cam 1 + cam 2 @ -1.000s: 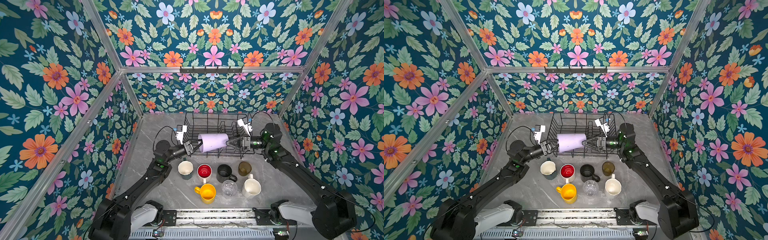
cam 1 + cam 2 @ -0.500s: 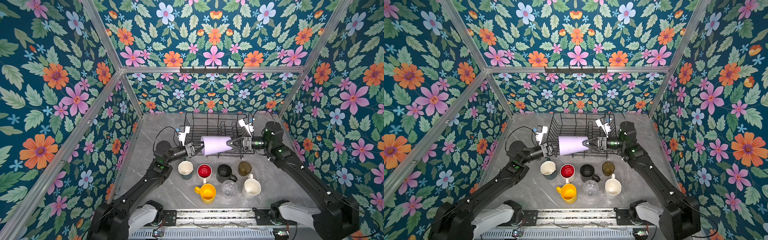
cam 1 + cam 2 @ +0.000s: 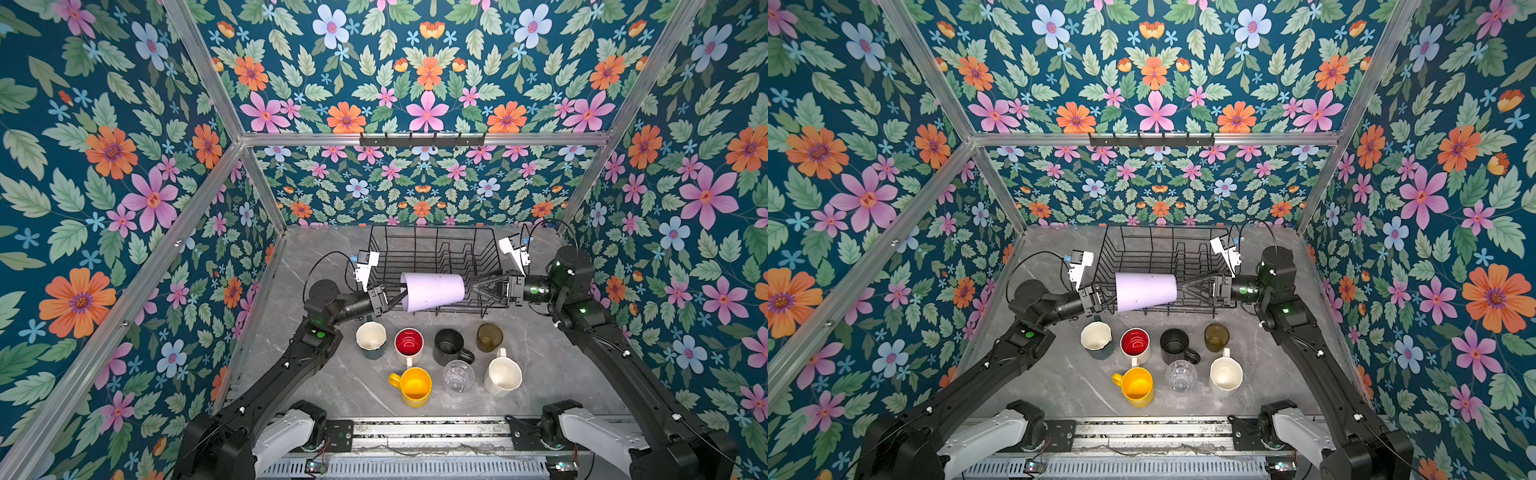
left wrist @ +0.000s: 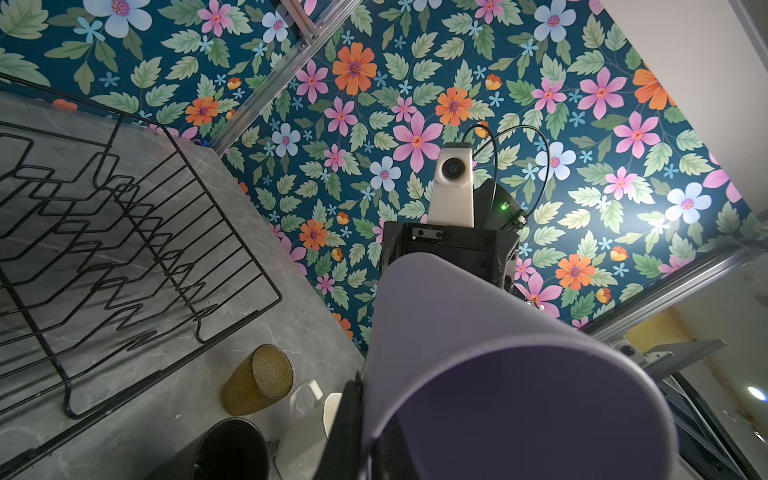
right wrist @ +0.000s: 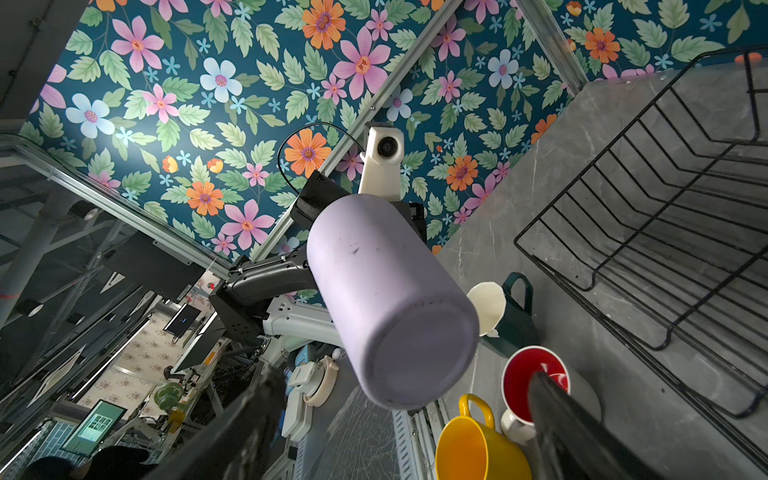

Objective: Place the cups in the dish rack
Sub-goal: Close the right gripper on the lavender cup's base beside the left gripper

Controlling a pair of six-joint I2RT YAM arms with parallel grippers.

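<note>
A lilac tumbler point(image 3: 434, 291) point(image 3: 1144, 290) hangs on its side above the front edge of the black wire dish rack point(image 3: 482, 253) point(image 3: 1158, 245). My left gripper point(image 3: 397, 296) point(image 3: 1109, 297) is shut on its rim, one finger inside the mouth. My right gripper point(image 3: 473, 286) point(image 5: 405, 376) stands open just beyond the tumbler's base point(image 5: 415, 353), not touching it. On the table in front stand a dark green mug point(image 3: 371, 338), a red-lined white mug point(image 3: 409, 344), a black mug point(image 3: 449, 345), an olive-brown tumbler point(image 3: 489, 336), a yellow mug point(image 3: 413, 386), a clear glass point(image 3: 458, 376) and a cream mug point(image 3: 503, 376).
No cup shows inside the rack, only its upright divider wires point(image 4: 124, 232). A black hook rail point(image 3: 422, 139) is fixed high on the back wall. Floral walls close in the grey marble table point(image 3: 316, 374) on three sides.
The left gripper has kept the lilac tumbler in about the same place. The right gripper has shifted a little to the right, still open.
</note>
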